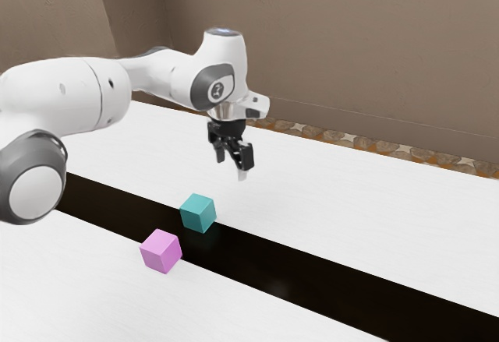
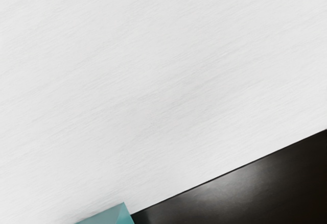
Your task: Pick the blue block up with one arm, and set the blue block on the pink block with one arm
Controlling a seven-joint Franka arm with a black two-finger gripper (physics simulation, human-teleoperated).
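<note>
Hanging over the desk (image 1: 351, 178), the gripper (image 1: 234, 164) points down with its 2 fingers apart and nothing between them, released. It sits above the white far part of the desk, clear of the surface. A black band (image 1: 312, 280) crosses the desk from the exterior view's left toward its lower right. The blue block (image 1: 198, 212), teal in shade, rests at the band's far edge, below the gripper and slightly toward the exterior view's left. The pink block (image 1: 161, 250) lies near it but apart, at the band's near edge on the white front part. In the wrist view 1 corner of the blue block (image 2: 110, 216) shows beside the band (image 2: 255, 188).
</note>
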